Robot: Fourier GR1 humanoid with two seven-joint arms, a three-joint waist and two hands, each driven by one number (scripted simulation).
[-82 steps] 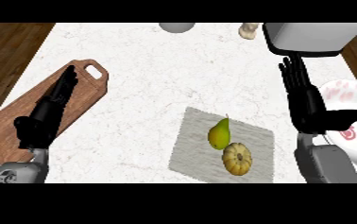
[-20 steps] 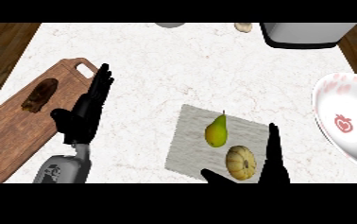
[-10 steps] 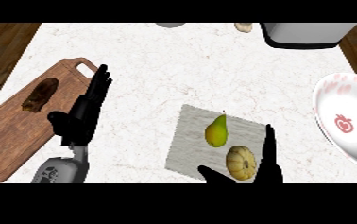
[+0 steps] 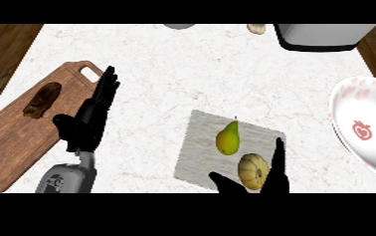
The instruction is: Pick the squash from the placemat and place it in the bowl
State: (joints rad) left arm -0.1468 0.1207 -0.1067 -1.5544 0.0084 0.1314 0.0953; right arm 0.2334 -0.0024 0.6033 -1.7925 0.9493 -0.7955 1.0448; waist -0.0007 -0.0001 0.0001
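We see the squash (image 4: 253, 171) lying on the grey placemat (image 4: 200, 150), a squat, ribbed, tan round with its slightly longer axis running up and down the view. It sits between the right hand's (image 4: 270, 182) thumb and its straight fingers (image 4: 278, 155) — the thumb just to its lower left, the fingers rising along its right side. Whether they touch it we cannot tell. The fingers are spread from the thumb, not curled round anything.

Just above and left of those fingers stands a yellow-green pear (image 4: 228, 138), smooth, narrow end and stem pointing up the view, close beside the squash on the same mat. The mat is a flat, cloth-like rectangle lying askew on the pale marbled worktop (image 4: 183, 75).

Well to the right of the fingers is the bowl (image 4: 355, 125), white and glossy, with pink speckles and a red mark inside, partly cut by the view's edge.

Our left hand (image 4: 88, 118) rests at the left — fingers straight, together and pointing up the view, over the edge of a wooden cutting board (image 4: 22, 140) that carries a dark brown lump (image 4: 43, 100).
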